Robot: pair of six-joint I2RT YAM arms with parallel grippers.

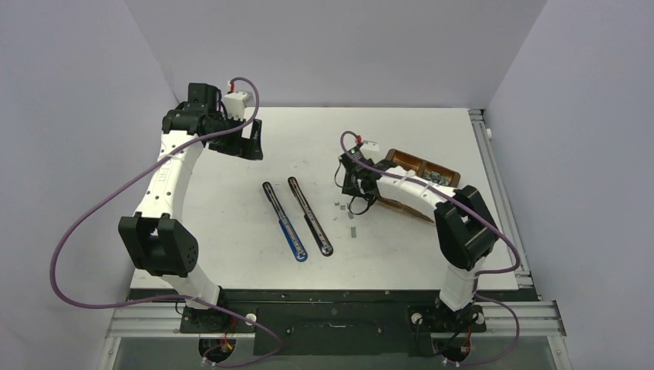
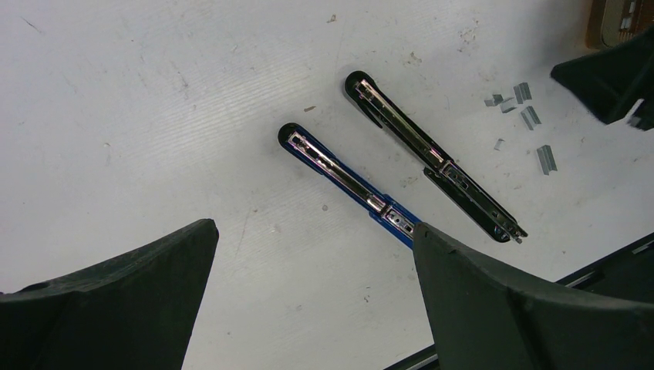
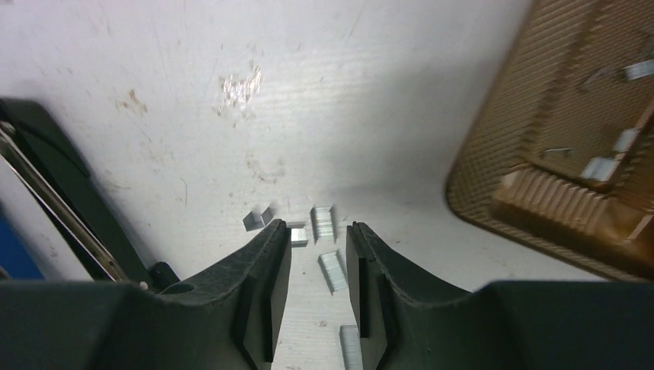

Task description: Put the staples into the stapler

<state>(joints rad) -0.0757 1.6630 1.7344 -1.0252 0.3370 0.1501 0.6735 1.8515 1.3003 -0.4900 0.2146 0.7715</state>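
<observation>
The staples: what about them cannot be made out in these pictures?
Top external view: the staples are too small to count.
Right wrist view: the bottom edge cuts off one strip beside the right pincer.
Right wrist view: the right edge cuts off the brown tray and its contents.
Left wrist view: the left pincer hides one end of the blue stapler.

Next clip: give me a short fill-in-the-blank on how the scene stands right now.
1. Next to the black stapler lies a second stapler, coloured ____.
2. The right pincer hangs open over loose staples lying between the black stapler and the ____ tray.
3. The left pincer, open, holds ____.

Missing words: blue; brown; nothing.
</observation>
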